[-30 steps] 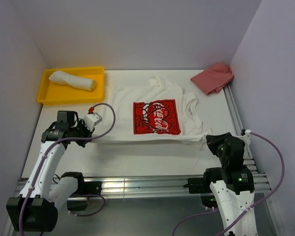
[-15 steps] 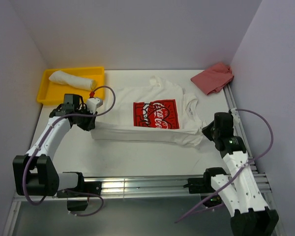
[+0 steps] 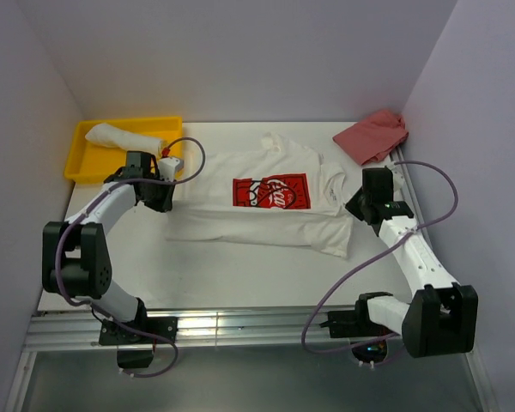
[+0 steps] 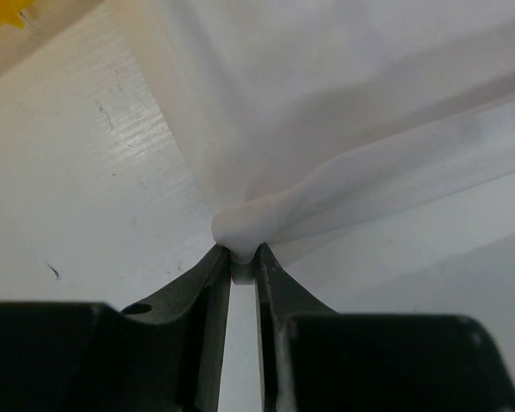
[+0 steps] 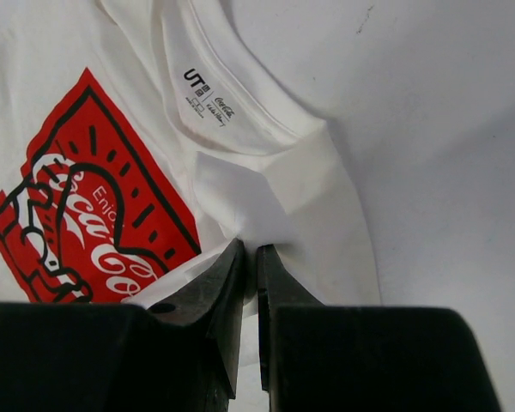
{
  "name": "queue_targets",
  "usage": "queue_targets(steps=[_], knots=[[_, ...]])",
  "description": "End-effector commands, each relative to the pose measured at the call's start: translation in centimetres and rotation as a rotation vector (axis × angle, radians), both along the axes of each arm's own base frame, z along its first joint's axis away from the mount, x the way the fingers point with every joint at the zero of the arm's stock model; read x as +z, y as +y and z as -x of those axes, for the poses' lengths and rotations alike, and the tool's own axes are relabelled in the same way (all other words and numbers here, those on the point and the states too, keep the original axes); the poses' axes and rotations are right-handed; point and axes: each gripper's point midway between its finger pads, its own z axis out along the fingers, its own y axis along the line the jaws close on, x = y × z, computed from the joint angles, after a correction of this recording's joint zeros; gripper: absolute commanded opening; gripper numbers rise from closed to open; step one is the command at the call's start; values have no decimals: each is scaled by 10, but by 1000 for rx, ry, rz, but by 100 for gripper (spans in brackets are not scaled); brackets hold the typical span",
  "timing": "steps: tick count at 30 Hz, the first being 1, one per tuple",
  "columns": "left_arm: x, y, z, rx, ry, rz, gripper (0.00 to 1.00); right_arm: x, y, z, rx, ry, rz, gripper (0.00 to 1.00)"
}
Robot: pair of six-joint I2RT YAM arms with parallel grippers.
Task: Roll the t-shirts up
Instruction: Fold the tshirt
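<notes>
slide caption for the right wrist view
The right fingers pinch the white t-shirt beside its red print, near the collar label.

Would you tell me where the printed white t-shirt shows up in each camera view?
Top external: t-shirt lies mid-table.
Left wrist: t-shirt, plain white here, fills the upper right.
Right wrist: t-shirt fills the left, collar at top.
Shared landmark: red print, in top and right wrist; absent from left wrist.

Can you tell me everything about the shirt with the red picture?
The t-shirt is soft white cloth with short sleeves, a red chest print and a label inside the collar. It lies spread on the white table, its near side folded over and wrinkled. The left gripper pinches one side, the right gripper a fold beside the print.
</notes>
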Motion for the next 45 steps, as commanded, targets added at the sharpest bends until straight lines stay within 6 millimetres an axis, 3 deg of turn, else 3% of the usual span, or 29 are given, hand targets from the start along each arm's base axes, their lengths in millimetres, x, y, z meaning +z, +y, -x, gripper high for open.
queue_targets(steps=[1,4,5,6,8,9,11,13,16,20,21,25,29,35,45], knots=[[7,4,-28,46,-67,-15,24,17,-10,-26,-15,-68,47,0],[0,5,-33,55,-64,-19,28,10,-11,-29,-16,-46,52,8],[-2,5,-33,56,-62,-17,34,4,-11,-30,-16,-26,55,13],[-2,3,-34,51,-63,-9,38,3,-12,-30,-22,-19,56,26],[0,2,-36,51,-69,-1,46,-1,-15,-28,-35,6,67,39],[3,1,-38,49,-75,2,50,-1,-15,-26,-38,17,70,53],[10,1,-40,48,-93,5,59,5,-19,-24,-54,11,82,65],[18,1,-42,49,-110,4,64,11,-21,-18,-65,9,91,70],[27,4,-34,48,-105,-9,64,21,-23,-5,-79,4,90,71],[37,17,-11,38,-88,-25,65,10,-18,24,-81,18,49,68],[33,20,-3,23,-67,-35,65,12,-18,33,-86,5,41,67],[27,20,32,-36,-3,-13,65,-13,-10,58,-74,29,-7,63],[7,15,58,-76,63,7,66,-29,-3,68,-66,45,-51,61],[-12,1,68,-88,134,87,66,-44,0,71,-69,61,-68,60],[-32,-7,62,-64,179,141,59,-63,2,71,-65,107,-77,56]])
